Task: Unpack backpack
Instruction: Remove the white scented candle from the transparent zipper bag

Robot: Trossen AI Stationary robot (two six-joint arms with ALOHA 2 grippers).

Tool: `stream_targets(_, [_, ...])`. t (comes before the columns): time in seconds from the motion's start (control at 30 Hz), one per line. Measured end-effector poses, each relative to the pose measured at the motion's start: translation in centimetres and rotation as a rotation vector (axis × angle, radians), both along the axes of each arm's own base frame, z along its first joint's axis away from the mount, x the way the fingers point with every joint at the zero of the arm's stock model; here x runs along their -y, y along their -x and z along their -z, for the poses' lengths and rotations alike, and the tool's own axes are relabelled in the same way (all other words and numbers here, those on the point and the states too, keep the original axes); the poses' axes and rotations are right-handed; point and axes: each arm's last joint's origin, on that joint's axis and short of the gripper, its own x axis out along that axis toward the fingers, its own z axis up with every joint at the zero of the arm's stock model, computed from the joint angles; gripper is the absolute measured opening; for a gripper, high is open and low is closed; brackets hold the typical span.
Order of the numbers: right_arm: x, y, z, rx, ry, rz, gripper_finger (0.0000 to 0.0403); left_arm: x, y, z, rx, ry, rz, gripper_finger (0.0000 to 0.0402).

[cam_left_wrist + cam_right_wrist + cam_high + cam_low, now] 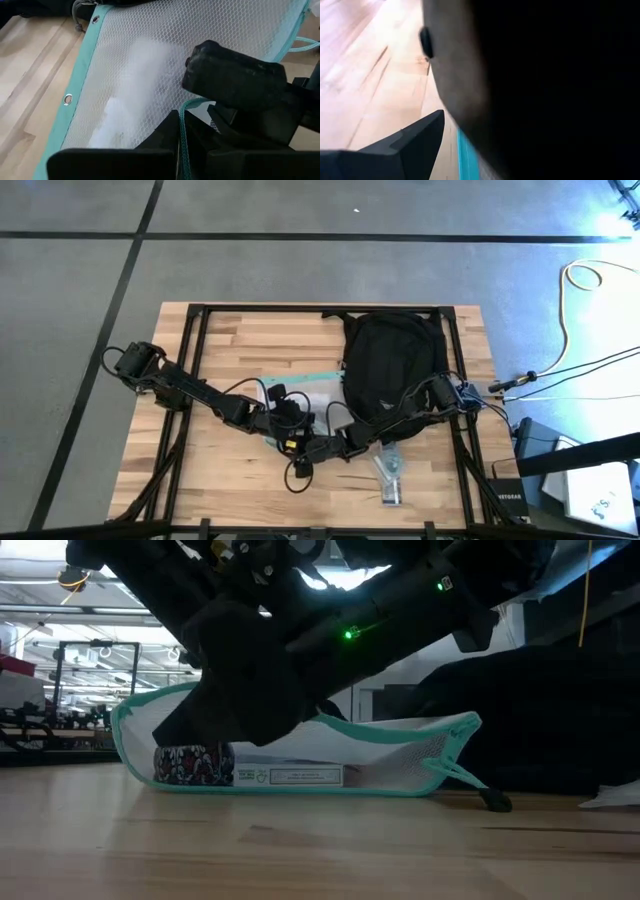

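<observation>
The black backpack lies on the far right of the table and shows dark in the low view. A clear mesh pouch with a teal edge is just left of it. The pouch's lower edge rests on the wood and its top is raised. Inside are a patterned item and a white labelled box. My left gripper is shut at the pouch's teal edge. My right gripper is close beside it, over the pouch's near side. A dark mass fills the right side of the right wrist view. My left gripper pinches the pouch's teal edge strip between its two fingers, and the strip runs out from between them. The mesh wall spreads away beyond the fingers. The pouch's upper part is raised while its lower edge stays on the table.
A clear bottle-like item lies on the wood near the table's near edge, right of centre. Black frame rails border the table. Cables and boxes sit off the right edge. Bare wood shows at the near left.
</observation>
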Motion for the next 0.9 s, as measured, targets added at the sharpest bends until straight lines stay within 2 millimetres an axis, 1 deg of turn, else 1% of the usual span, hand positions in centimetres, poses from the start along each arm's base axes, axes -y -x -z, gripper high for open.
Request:
stream_targets(0.27, [0.0, 0.1, 0.2, -0.040, -0.065, -0.045, 0.0317, 0.0, 0.1, 0.1, -0.010, 0.009, -0.005, 0.0000])
stream_targets(0.53, [-0.1, 0.2, 0.4, -0.071, -0.068, -0.058, 0.0317, 0.0, 0.1, 0.1, -0.010, 0.015, -0.010, 0.0000])
stream_targets(0.73, [-1.0, 0.5, 0.3, -0.069, -0.068, -0.083, 0.0317, 0.0, 0.0, 0.0, -0.002, 0.004, 0.001, 0.0000])
stream_targets(0.9, [-1.4, 1.0, -0.5, -0.107, -0.081, -0.119, 0.0317, 0.1, -0.1, -0.1, 0.010, 0.010, 0.000, 0.0000])
